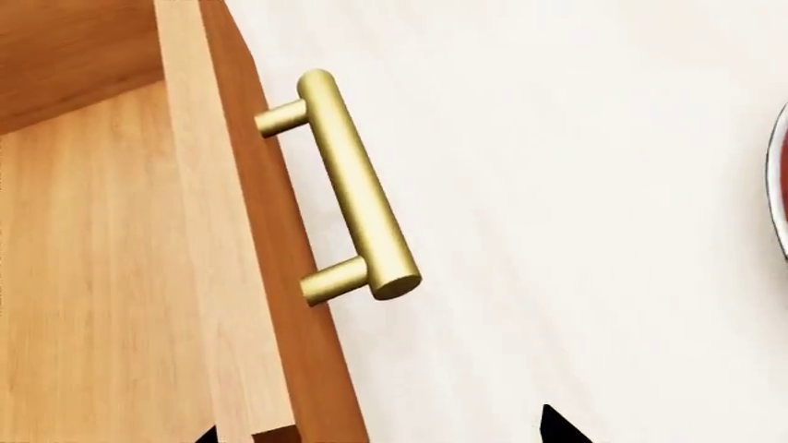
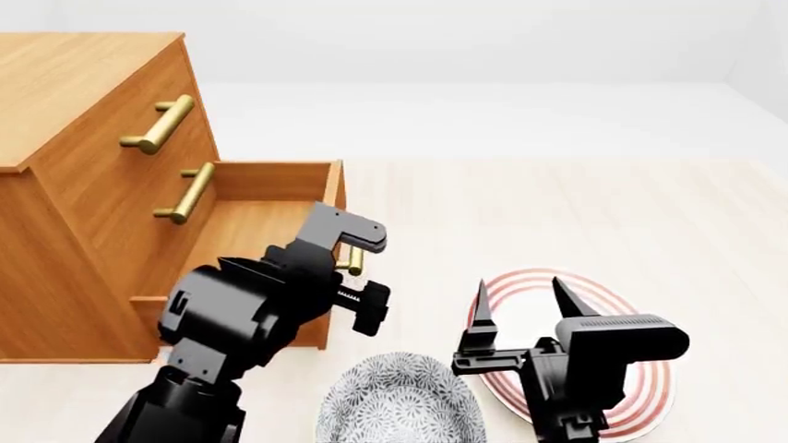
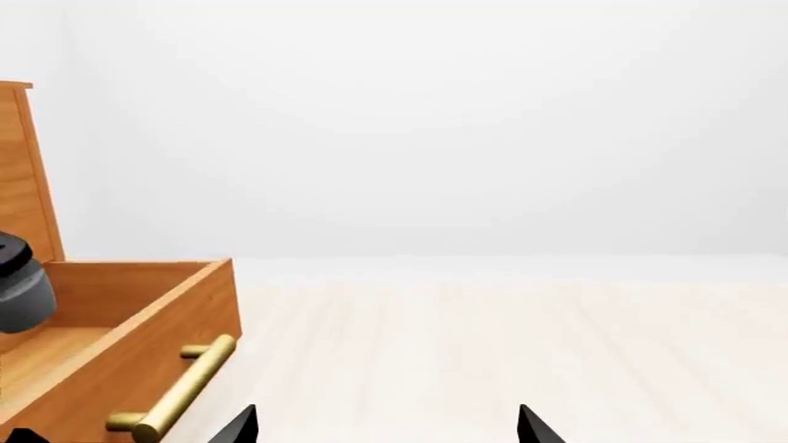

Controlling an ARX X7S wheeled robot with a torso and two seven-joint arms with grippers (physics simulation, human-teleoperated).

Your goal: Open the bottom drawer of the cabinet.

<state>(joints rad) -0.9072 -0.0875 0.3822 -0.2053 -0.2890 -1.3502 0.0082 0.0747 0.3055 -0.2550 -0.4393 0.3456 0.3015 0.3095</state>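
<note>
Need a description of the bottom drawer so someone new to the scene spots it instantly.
Find the orange-brown cabinet at the left of the head view, the biggest object there, with three stacked drawers. The bottom drawer is the lowest one, nearest the floor. It alone is pulled out, its empty wooden inside showing, and its gold bar handle sits by the left gripper; the two drawers above are closed.

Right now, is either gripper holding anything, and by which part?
Nothing is held. The left gripper sits by the bottom drawer, but its handle is free between the tips. The right gripper is open and empty.
</note>
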